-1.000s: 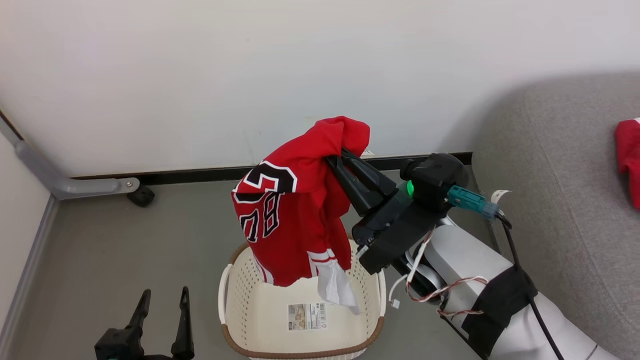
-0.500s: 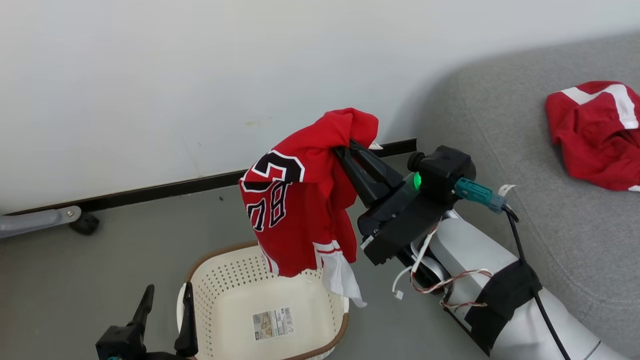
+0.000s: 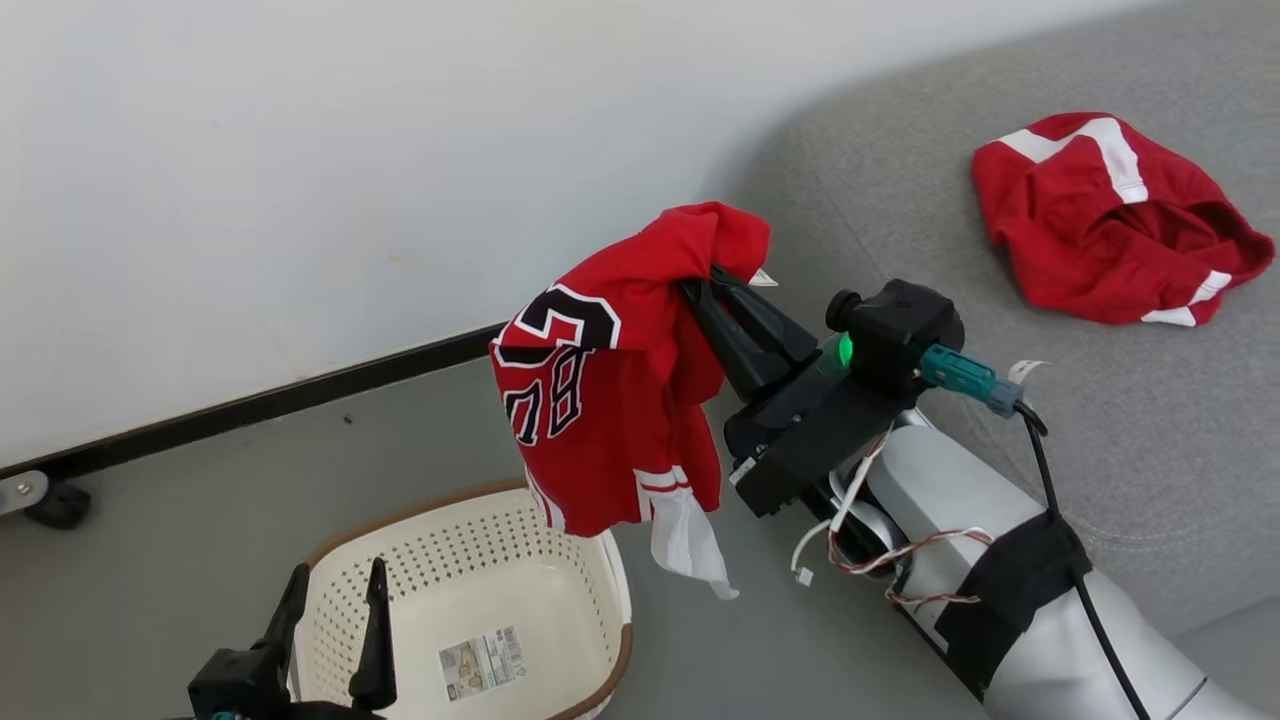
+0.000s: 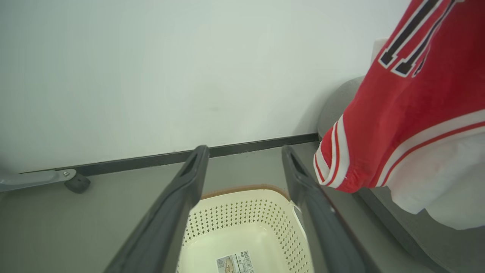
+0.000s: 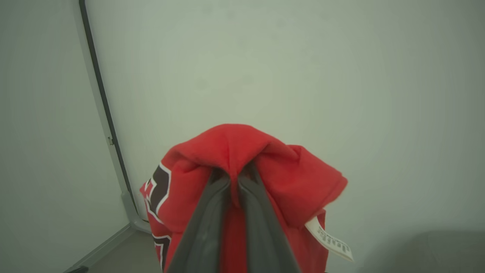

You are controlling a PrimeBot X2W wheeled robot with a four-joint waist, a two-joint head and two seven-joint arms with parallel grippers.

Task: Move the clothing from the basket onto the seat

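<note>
- The step in hand looks like the carry. The red soft-fabric basketball garment with black-and-white numbers (image 3: 600, 420) is out of the cream-white plastic laundry basket with holes and a brown rim (image 3: 470, 545). It hangs in the air in the middle of the head view.
- The right gripper (image 3: 705, 288) has its two long dark fingers pressed together on a bunch of cloth at the top of the red garment. The rest droops down, with a white flap (image 3: 690, 545) at the bottom.
- The right arm comes up from 5 o'clock, and its gripper points toward 10 o'clock.
- The basket sits on the grey floor (image 3: 150, 560) at 7 o'clock. I see nothing in it but a label sticker (image 3: 483, 655).
- The big grey woven-fabric sofa (image 3: 1150, 420) fills 1 to 4 o'clock. A second red garment with white stripes (image 3: 1100, 220) lies crumpled on it at 2 o'clock.
- Next, I think, the arm must swing toward 2 o'clock, bring the hanging cloth over the seat, then let go. The low flap should clear the sofa's edge.
- The left gripper (image 3: 338, 572) waits low at 7 o'clock, over the basket's near edge. Its fingers are spread wide and hold nothing.
</note>
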